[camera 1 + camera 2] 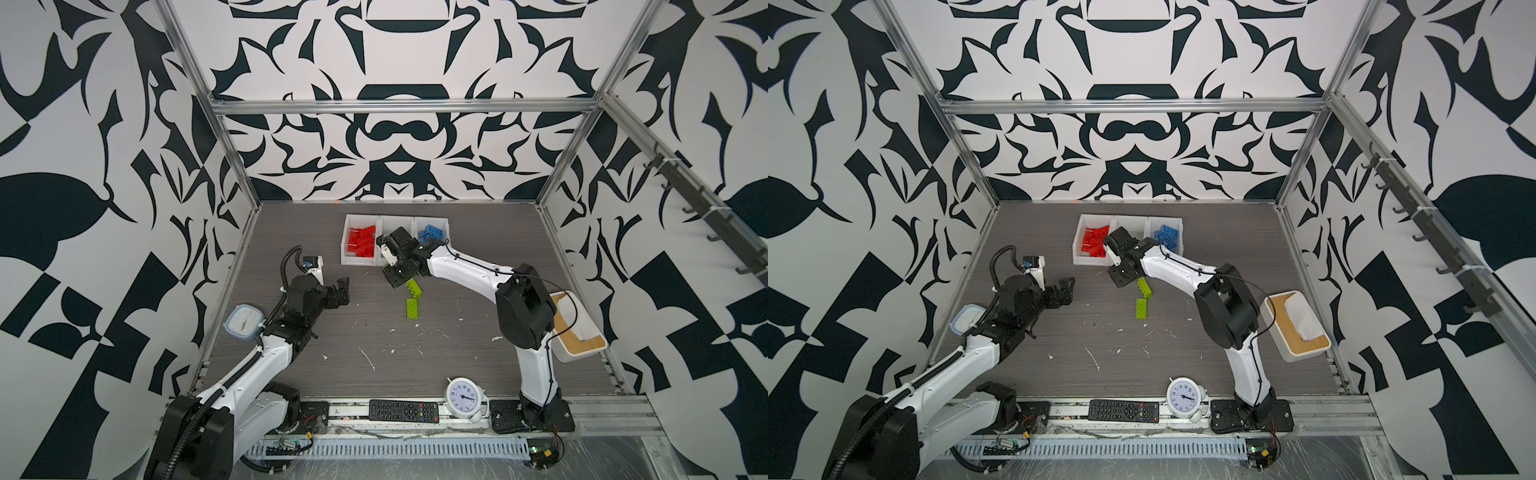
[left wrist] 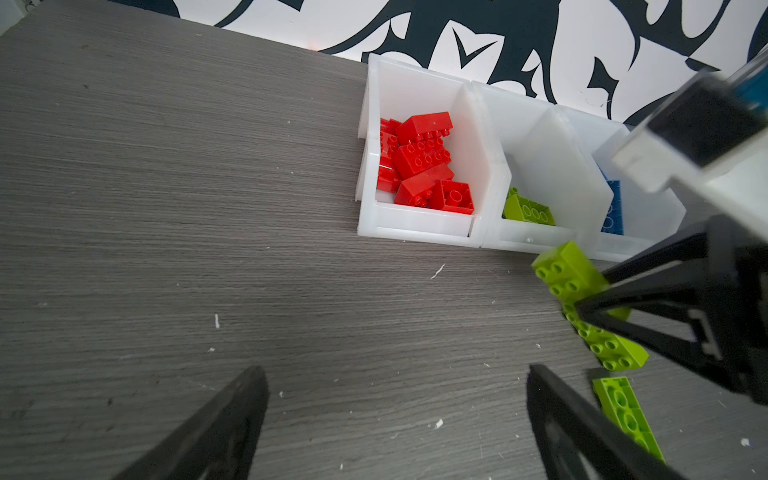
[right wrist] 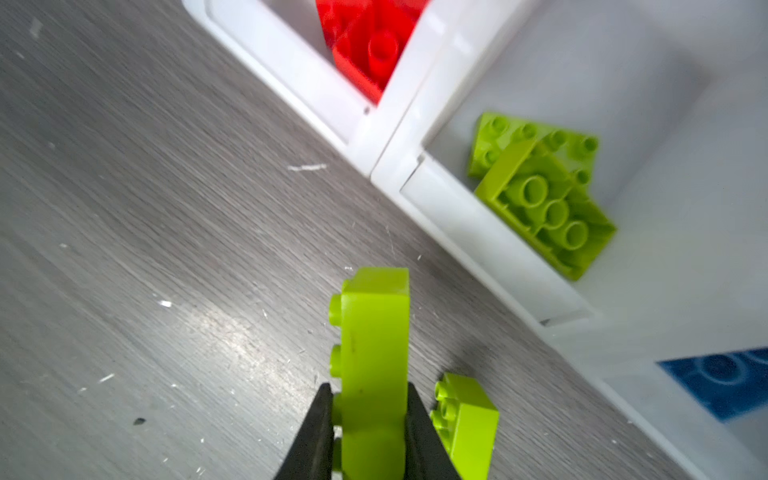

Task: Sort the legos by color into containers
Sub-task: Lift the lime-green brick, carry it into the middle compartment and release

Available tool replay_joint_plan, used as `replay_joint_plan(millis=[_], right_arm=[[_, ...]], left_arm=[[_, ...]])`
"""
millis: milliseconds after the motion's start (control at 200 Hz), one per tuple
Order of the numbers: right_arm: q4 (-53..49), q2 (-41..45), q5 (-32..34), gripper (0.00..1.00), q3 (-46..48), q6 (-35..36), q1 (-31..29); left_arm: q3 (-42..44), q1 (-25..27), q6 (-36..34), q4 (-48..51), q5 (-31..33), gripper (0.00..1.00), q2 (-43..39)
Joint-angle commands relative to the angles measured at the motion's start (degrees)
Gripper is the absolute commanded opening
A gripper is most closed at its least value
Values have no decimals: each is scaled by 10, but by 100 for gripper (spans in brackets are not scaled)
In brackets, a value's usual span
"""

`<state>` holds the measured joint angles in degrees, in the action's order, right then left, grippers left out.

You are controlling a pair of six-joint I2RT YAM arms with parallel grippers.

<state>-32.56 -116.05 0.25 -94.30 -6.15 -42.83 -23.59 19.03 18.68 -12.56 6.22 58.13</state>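
Right gripper point(image 3: 370, 395) clamps a lime green brick point(image 3: 374, 328) on its edge, studs sideways, just before the middle bin point(image 3: 465, 232) of the white row, where two green pieces point(image 3: 548, 208) lie. Another green brick point(image 3: 469, 415) sits right beside it on the table point(image 3: 145, 208). Left gripper point(image 2: 397, 370) hangs wide open, empty.

In both top views right arm point(image 1: 457, 266) covers most of middle bin point(image 1: 395, 222), contents unseen there; right wrist view: right gripper point(image 3: 369, 388), held brick point(image 3: 374, 353) and second green brick point(image 3: 469, 419) cut off by frame edge; blue brick point(image 3: 723, 374) blurred and cut off; red bricks point(image 3: 370, 45) blurred, cut off; left wrist view: right arm blurred, hiding part of blue bin point(image 2: 656, 208).
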Motion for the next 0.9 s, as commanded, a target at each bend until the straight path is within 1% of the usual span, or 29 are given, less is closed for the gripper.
replay_joint_plan(millis=[0,330,535,660,760,895], right_arm=[[21,26,17,20,-23,-10,10],[62,-24,12,19,-94,-20,51],[104,-38,55,19,-106,-52,58],[130,-57,81,21,-113,-75,58],[129,-79,87,22,-133,-82,58],[127,-102,89,27,-160,-84,58]], left_arm=[[6,-2,7,1,0,100,-7],[6,-2,7,3,0,100,-13],[7,-2,12,2,-7,100,-14],[6,-2,13,2,-7,100,-14],[7,-2,13,4,-7,100,-18],[10,-2,13,3,-4,100,-25]])
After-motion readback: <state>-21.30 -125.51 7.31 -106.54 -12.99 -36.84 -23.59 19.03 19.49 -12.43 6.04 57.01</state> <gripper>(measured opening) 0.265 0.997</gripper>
